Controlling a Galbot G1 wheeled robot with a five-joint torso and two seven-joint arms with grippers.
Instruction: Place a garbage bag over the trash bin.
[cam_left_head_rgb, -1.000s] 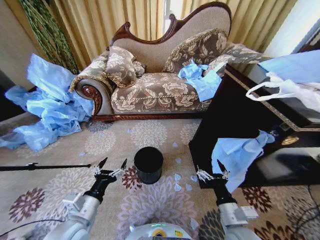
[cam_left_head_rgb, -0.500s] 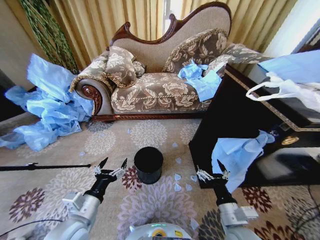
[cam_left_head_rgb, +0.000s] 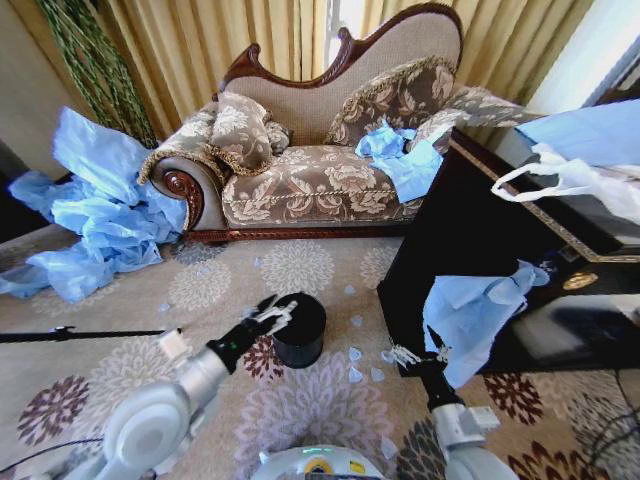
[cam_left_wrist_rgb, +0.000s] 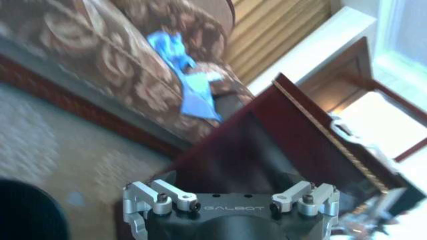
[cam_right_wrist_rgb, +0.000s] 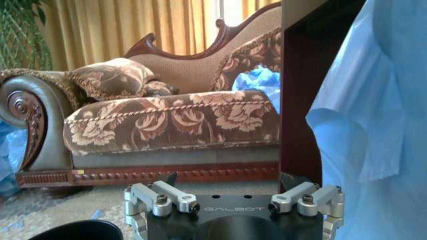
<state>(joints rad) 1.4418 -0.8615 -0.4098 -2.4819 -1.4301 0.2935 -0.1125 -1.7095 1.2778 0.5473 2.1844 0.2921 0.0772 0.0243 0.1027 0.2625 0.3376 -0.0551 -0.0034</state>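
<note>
Over the flowered rug, left gripper (cam_left_head_rgb: 274, 314) open well above the black trash bin (cam_left_head_rgb: 298, 330); nearer the right gripper (cam_left_head_rgb: 417, 356), light blue garbage bag (cam_left_head_rgb: 470, 310) hanging off the dark table's edge (cam_left_head_rgb: 520, 215), right fingers open.

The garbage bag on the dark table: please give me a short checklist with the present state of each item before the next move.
1. Garbage bag within reach of right gripper: ok, it hangs off the dark table edge just beside the gripper.
2. Right gripper's jaws open for a grasp: ok.
3. Bag already held: not ok, no grip yet.
4. Trash bin upright on the rug, mouth uncovered: ok.
5. Left gripper away from the bin's mouth: ok, it is in the air well above the bin.
6. Left gripper touching the bin: no.
</note>
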